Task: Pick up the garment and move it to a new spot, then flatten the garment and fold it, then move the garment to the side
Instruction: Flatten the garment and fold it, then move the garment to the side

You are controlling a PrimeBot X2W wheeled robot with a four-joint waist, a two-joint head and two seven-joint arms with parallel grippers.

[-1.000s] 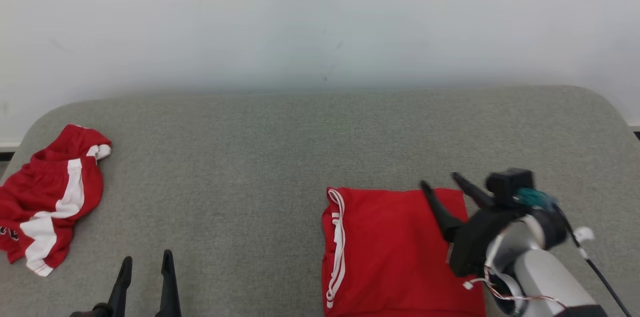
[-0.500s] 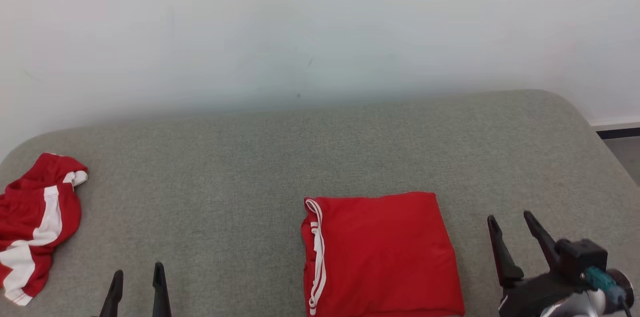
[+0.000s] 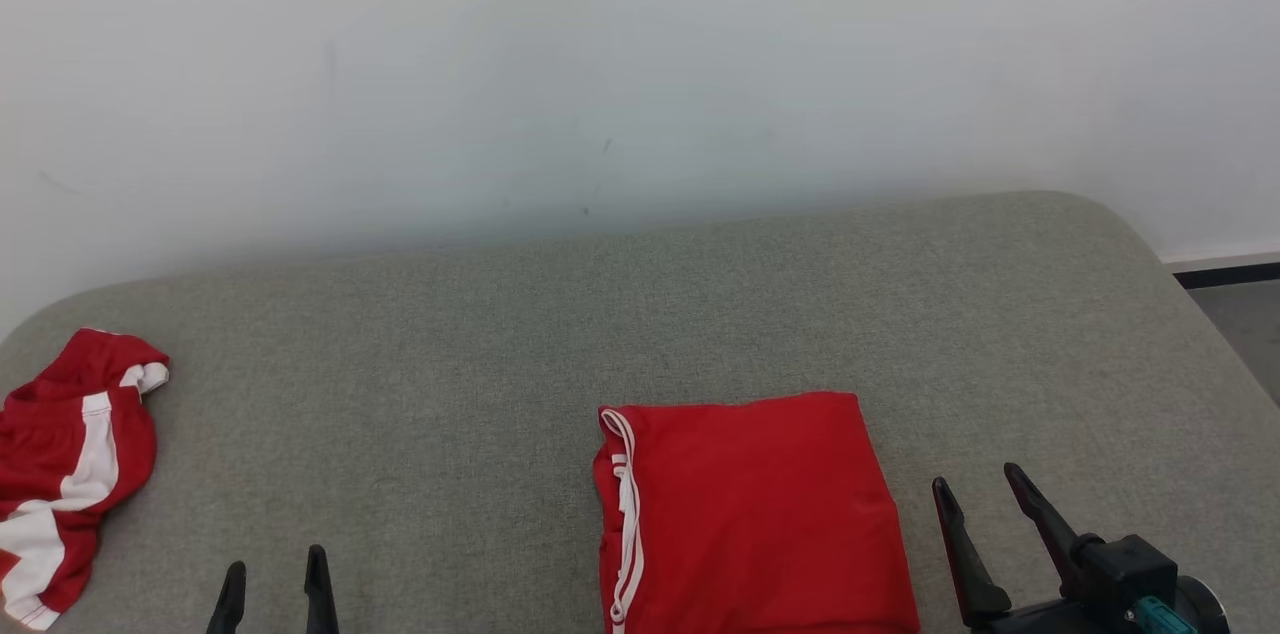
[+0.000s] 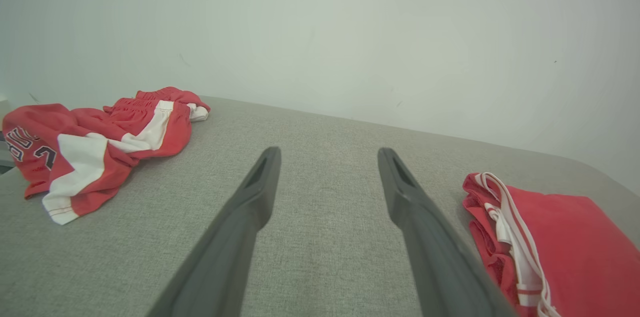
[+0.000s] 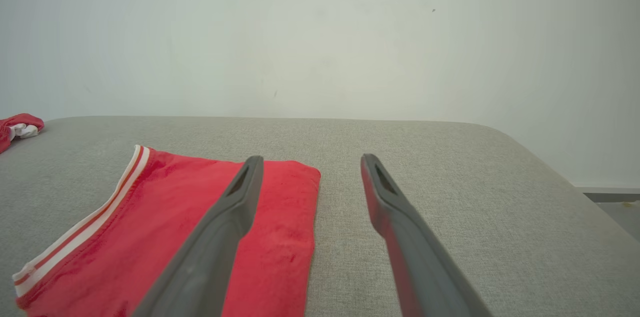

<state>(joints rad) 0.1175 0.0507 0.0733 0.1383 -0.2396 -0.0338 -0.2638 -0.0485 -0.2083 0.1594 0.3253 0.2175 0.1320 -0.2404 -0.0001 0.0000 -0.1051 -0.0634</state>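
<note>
Resting with left gripper (image 3: 276, 564) and right gripper (image 3: 976, 476) wide open and empty near the folded red garment (image 3: 750, 514) (probably ready for moving aside).

Plain white wall (image 3: 640, 64) behind a rounded grey fabric surface (image 3: 450, 334), dark skirting (image 3: 1230, 272) at right

Fingers (image 4: 252, 197) spread wide over grey cushion (image 4: 125, 257), folded red garment (image 4: 575, 247) at right, crumpled red-and-white clothing (image 4: 100, 132) at left
</note>
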